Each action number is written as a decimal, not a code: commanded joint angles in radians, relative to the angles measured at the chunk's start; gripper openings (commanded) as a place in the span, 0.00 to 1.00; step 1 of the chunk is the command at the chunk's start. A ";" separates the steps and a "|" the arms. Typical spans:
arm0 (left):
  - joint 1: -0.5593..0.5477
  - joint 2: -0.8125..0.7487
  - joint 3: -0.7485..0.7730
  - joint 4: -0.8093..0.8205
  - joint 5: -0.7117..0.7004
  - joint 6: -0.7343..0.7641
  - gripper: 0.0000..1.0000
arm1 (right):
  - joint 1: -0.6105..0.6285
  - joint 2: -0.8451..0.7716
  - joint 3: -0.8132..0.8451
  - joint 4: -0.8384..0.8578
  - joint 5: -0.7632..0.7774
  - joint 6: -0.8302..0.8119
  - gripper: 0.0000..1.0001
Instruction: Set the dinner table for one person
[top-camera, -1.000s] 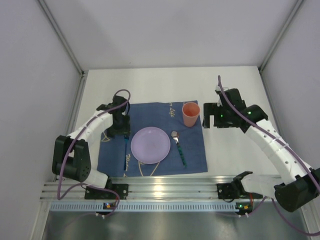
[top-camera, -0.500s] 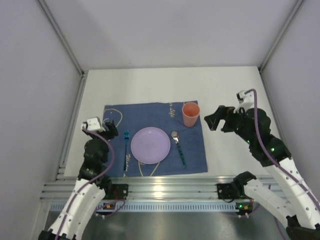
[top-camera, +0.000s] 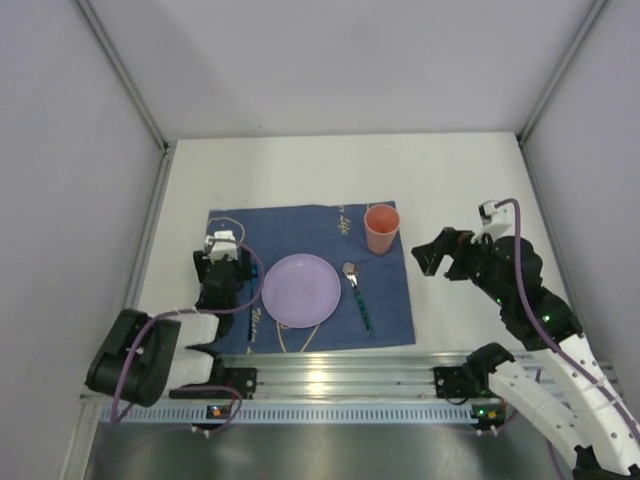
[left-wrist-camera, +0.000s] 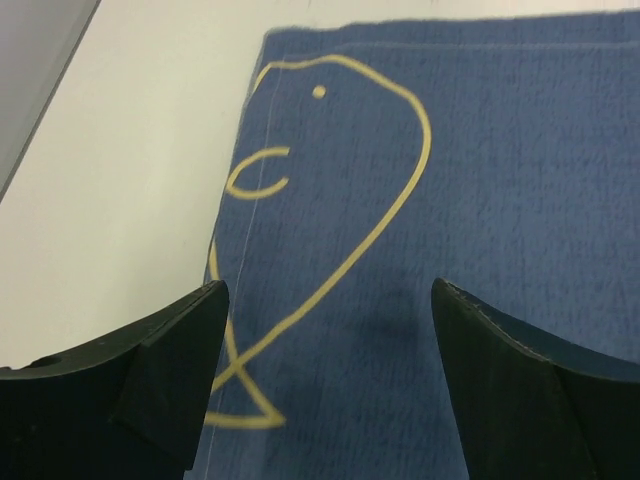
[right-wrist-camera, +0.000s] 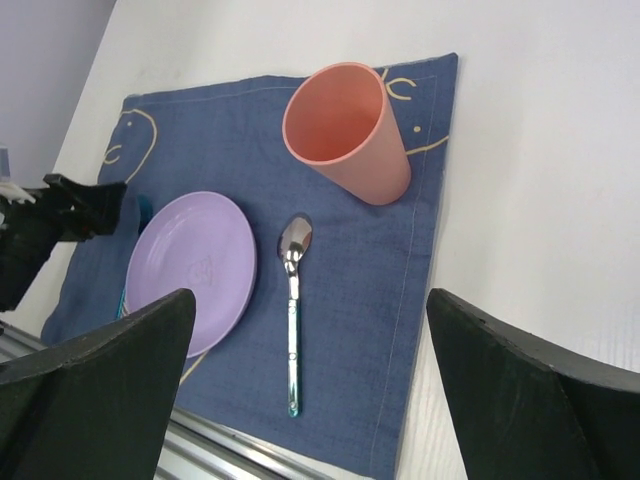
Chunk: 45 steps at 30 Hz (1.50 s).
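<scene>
On the white dinner table (top-camera: 300, 170) lies a dark blue cloth (top-camera: 385, 310) with yellow line drawings. It carries a purple plate (top-camera: 300, 290), an upright orange cup (top-camera: 381, 228) and a spoon (top-camera: 358, 295) with a teal handle, lying right of the plate. A sliver of another teal utensil (right-wrist-camera: 143, 208) shows at the plate's left rim. My left gripper (top-camera: 222, 258) hovers over the cloth's left edge, open, with only the fish drawing (left-wrist-camera: 330, 190) between its fingers (left-wrist-camera: 170, 350). My right gripper (top-camera: 435, 252) hangs open right of the cup, holding nothing.
A silver aluminium rail (top-camera: 330, 372) runs along the table's near edge, with both arm bases on it. Grey walls close in the left, right and far sides. Bare white tabletop (right-wrist-camera: 540, 200) lies to the right of the cloth.
The left arm has folded back toward its base, and its jaws have spread wider over the cloth's left edge. The right arm has risen a little, still right of the cup.
</scene>
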 joint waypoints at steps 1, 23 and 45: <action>0.019 0.112 0.098 0.301 0.063 0.039 0.88 | 0.003 -0.001 0.049 -0.018 0.002 -0.029 1.00; 0.230 0.356 0.211 0.307 0.329 -0.038 0.98 | 0.025 0.313 0.198 -0.031 0.024 -0.083 1.00; 0.230 0.356 0.211 0.307 0.329 -0.038 0.98 | 0.244 0.292 0.102 -0.017 -0.042 -0.186 1.00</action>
